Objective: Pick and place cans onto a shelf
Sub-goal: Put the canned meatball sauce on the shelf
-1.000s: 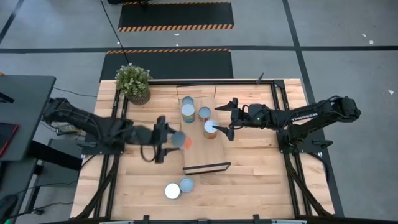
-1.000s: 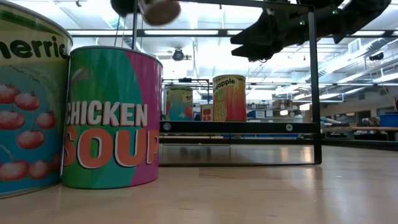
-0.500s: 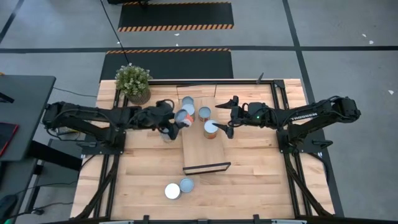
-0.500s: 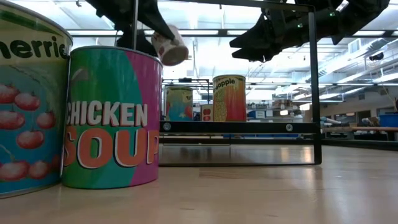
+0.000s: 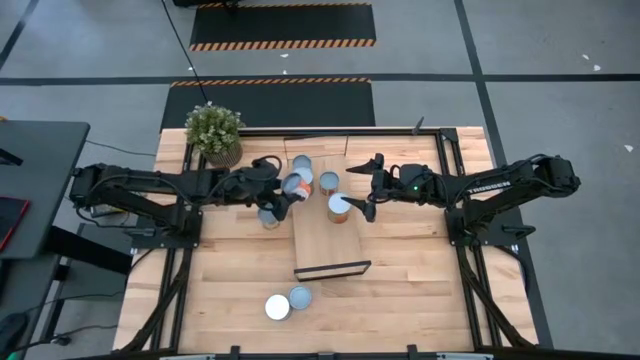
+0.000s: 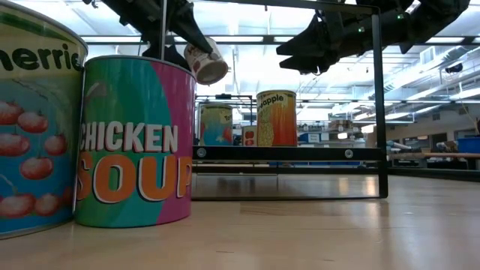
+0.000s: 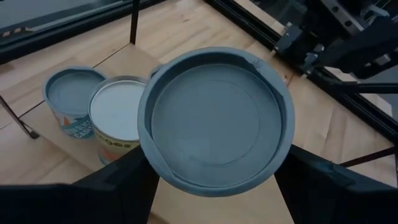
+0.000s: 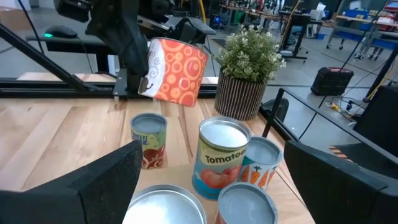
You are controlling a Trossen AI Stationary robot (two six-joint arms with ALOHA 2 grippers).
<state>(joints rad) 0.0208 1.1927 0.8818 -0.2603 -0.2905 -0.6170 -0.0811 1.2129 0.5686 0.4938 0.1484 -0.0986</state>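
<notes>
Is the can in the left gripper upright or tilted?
Tilted. The orange-patterned can hangs slanted in the left gripper, above the table; the low view shows its end facing down and sideways.

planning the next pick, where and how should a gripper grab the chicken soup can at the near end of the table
Grip the chicken soup can across its straight side wall, about mid-height, coming down from above. It stands upright on the table, so its round sides suit two fingers. The cherries can seems to touch it on one side, so probably set the fingers across the free sides, in line with the gap.
</notes>
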